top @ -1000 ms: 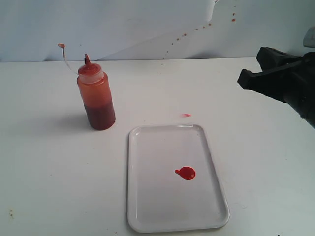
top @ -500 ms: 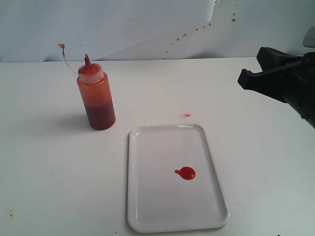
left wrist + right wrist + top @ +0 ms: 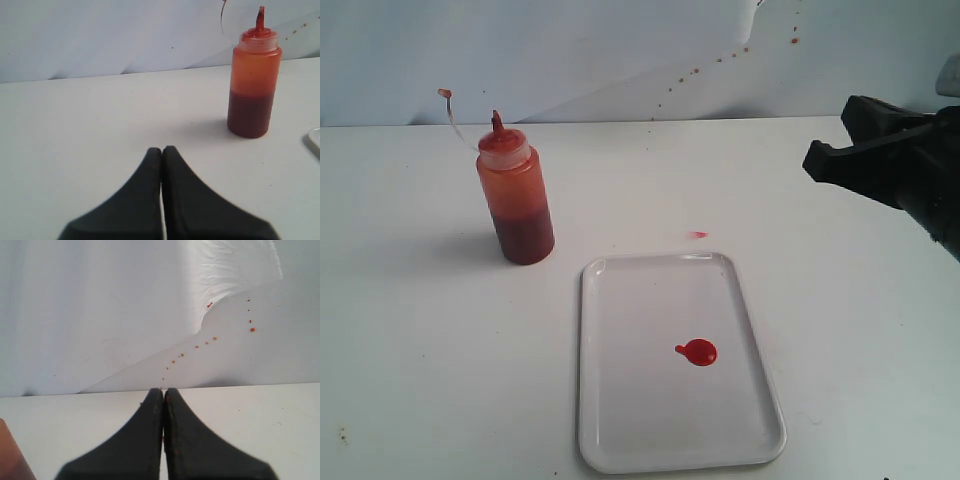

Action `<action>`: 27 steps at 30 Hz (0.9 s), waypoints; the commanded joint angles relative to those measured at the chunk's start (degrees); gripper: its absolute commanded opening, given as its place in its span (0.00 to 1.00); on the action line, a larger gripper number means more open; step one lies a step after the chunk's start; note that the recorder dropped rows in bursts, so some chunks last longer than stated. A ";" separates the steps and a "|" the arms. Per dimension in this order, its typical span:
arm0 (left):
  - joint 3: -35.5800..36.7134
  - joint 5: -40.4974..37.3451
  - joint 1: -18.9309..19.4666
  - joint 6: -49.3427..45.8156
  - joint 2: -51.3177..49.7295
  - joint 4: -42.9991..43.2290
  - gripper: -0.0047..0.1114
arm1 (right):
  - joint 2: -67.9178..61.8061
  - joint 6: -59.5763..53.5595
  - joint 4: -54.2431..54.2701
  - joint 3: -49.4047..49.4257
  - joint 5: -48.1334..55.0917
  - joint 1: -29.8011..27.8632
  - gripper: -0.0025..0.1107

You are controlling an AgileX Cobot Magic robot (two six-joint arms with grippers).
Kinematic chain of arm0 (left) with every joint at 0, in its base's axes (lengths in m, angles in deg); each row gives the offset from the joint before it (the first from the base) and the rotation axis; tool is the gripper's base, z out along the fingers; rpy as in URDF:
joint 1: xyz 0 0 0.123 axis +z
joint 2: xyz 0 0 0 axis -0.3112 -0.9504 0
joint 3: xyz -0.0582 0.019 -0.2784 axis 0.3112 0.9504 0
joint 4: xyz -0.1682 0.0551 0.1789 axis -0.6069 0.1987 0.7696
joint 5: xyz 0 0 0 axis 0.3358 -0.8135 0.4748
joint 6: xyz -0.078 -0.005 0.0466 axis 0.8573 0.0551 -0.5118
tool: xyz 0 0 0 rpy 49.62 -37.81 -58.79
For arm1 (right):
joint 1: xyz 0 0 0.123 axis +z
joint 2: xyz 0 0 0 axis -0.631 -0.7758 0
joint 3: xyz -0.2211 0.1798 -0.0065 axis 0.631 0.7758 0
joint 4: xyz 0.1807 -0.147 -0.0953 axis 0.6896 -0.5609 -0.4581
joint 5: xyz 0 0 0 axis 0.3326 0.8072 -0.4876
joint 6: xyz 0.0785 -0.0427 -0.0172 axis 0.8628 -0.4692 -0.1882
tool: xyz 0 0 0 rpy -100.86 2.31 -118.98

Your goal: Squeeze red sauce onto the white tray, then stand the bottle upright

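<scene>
The bottle stands upright on the table at the left, orange-red with a red nozzle cap and its thin tethered tip cap sticking up; it also shows in the left wrist view. To its lower right lies the white tray, with a round blob of red sauce with a small tail on it. My left gripper is shut and empty, well short of the bottle, and is out of the exterior view. My right gripper is shut and empty; it hangs at the right edge of the exterior view, away from tray and bottle.
A faint red smear marks the table just beyond the tray. Small red splatter dots run up the white backdrop. A corner of the tray shows in the left wrist view.
</scene>
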 commanded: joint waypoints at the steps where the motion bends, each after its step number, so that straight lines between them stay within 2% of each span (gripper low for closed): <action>1: 0.35 0.18 -0.03 0.94 -0.29 -0.37 0.04 | 0.10 0.10 -0.02 0.28 -0.29 -0.55 0.02; 27: 0.35 0.18 -0.03 2.18 -0.29 -0.37 0.04 | 0.10 0.10 -0.02 0.28 -0.29 -0.55 0.02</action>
